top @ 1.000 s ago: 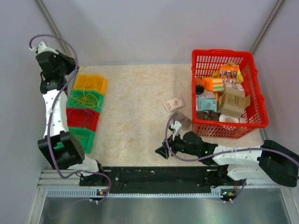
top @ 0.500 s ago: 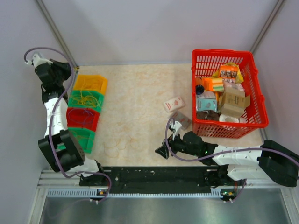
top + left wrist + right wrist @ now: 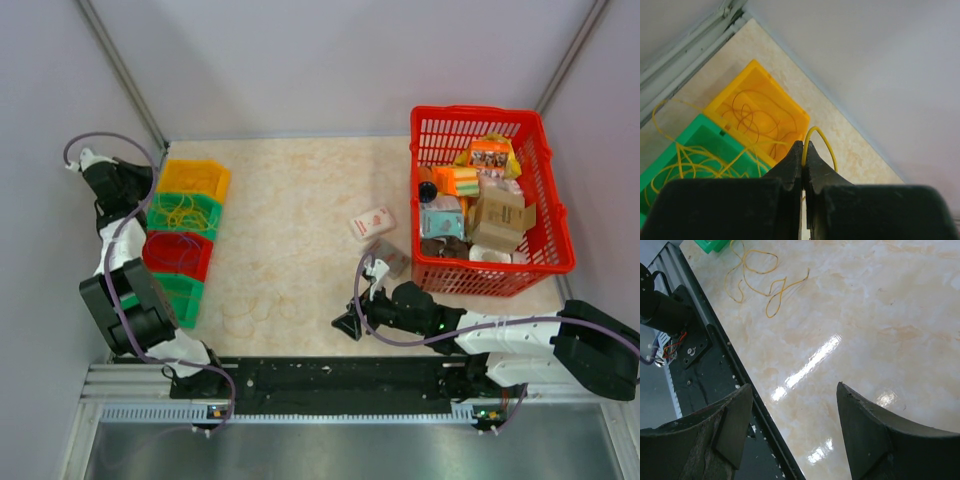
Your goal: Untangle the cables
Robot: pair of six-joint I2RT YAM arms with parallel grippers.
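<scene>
A: What's different?
B: The left arm has folded lower; its wrist slid down the wall, nearer the yellow bin.
A: And the left gripper?
B: Came down with it, pinching the yellow cable.

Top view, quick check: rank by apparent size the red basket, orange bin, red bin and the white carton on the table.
1. red basket, clearly largest.
2. orange bin and red bin: they look about alike, so I won't rank them.
3. white carton, smallest.
</scene>
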